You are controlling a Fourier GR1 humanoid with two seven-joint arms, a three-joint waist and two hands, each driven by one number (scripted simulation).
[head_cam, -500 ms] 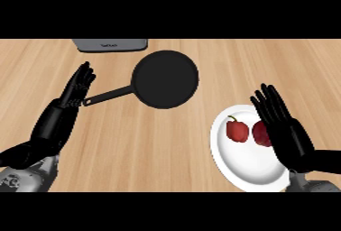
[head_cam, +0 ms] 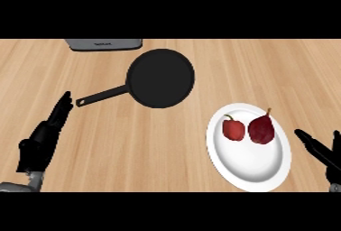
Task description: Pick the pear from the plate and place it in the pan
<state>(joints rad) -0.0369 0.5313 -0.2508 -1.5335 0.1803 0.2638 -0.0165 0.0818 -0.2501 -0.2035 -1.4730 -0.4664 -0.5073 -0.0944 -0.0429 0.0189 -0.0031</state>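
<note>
a wooden counter [head_cam: 133, 149] is seen from above. a grey appliance [head_cam: 103, 43] is cut off at its far edge. a black pan [head_cam: 161, 78] is set far of centre, its handle [head_cam: 101, 95] angled toward the near left. a white plate [head_cam: 250, 149] is placed at the near right. the left hand [head_cam: 41, 142] is held edge-on at the near left, fingers straight and pressed together, pointing far. the right hand [head_cam: 324, 153] is shown at the right edge, fingers spread, holding nothing. the dark red pear [head_cam: 262, 128] is laid on the plate, just beside a smaller red pepper [head_cam: 233, 128].
</note>
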